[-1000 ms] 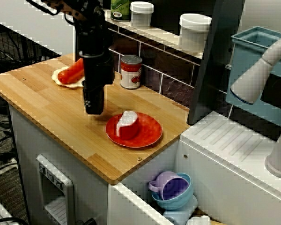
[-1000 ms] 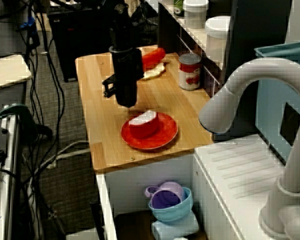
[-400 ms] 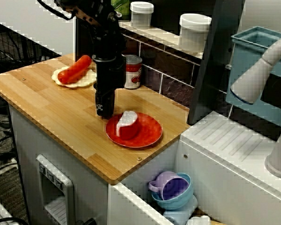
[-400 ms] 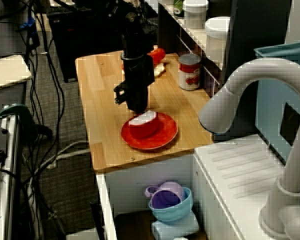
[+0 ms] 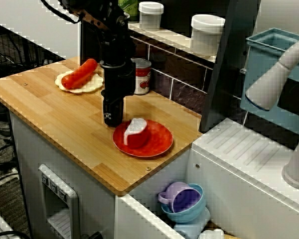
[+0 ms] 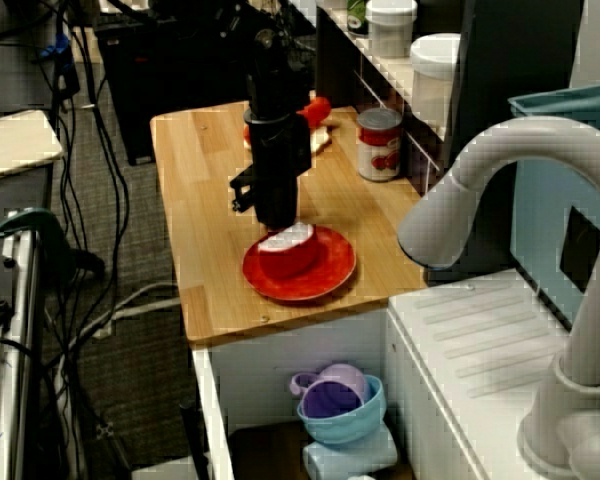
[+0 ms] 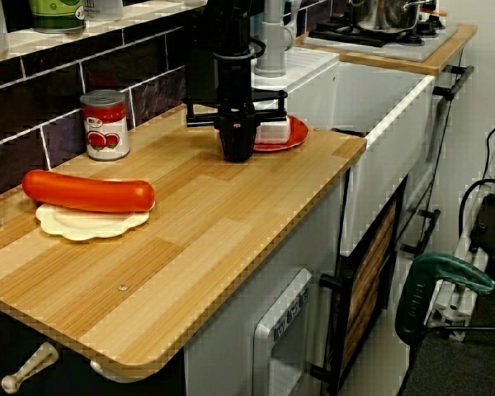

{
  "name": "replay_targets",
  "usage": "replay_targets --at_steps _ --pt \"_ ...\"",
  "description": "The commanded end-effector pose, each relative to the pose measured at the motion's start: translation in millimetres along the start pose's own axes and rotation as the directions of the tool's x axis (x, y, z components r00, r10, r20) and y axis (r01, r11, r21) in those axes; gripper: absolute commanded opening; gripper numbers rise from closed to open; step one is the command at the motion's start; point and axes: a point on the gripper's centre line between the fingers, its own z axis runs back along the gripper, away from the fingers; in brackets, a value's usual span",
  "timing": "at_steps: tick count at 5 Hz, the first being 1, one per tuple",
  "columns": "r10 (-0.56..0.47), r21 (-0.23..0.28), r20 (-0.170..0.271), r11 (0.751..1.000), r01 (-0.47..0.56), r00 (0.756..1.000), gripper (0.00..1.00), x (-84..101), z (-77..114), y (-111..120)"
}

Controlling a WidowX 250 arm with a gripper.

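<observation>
My black gripper [image 5: 113, 119] points straight down, its tip just above or on the wooden counter [image 5: 50, 114] beside the left rim of a red plate [image 5: 157, 144]. Its fingers look pressed together with nothing between them. On the plate lies a small red-and-white piece [image 5: 136, 132], close to the gripper but apart from it. From the sink side, the gripper [image 6: 275, 218] stands right behind the plate [image 6: 330, 272]. Low along the counter, the gripper [image 7: 237, 153] partly hides the plate [image 7: 295, 134].
A red sausage [image 7: 87, 191] rests on a pale plate [image 7: 91, 223] at the counter's far end. A tomato can [image 5: 141, 75] stands by the tiled wall, white jars [image 5: 207, 32] on the ledge above. Right of the counter are a sink drainboard [image 5: 239, 149] and faucet [image 6: 480, 190]; cups [image 5: 182, 201] sit below.
The gripper has moved right along the counter toward the red plate and come down a little. The sausage behind it is now uncovered. Plate and piece have not moved.
</observation>
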Motion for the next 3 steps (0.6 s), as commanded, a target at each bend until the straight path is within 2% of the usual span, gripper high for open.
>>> replay_targets --at_steps 1,2,3 --pt "0.014 -0.015 0.031 1.0 -0.013 0.999 0.0 41.0 7.3 1" --pt "0.009 -0.019 0.032 1.0 -0.009 0.999 0.0 71.3 6.3 -9" --pt "-0.028 -0.047 0.008 0.998 0.028 1.0 0.0 99.3 0.5 -22"
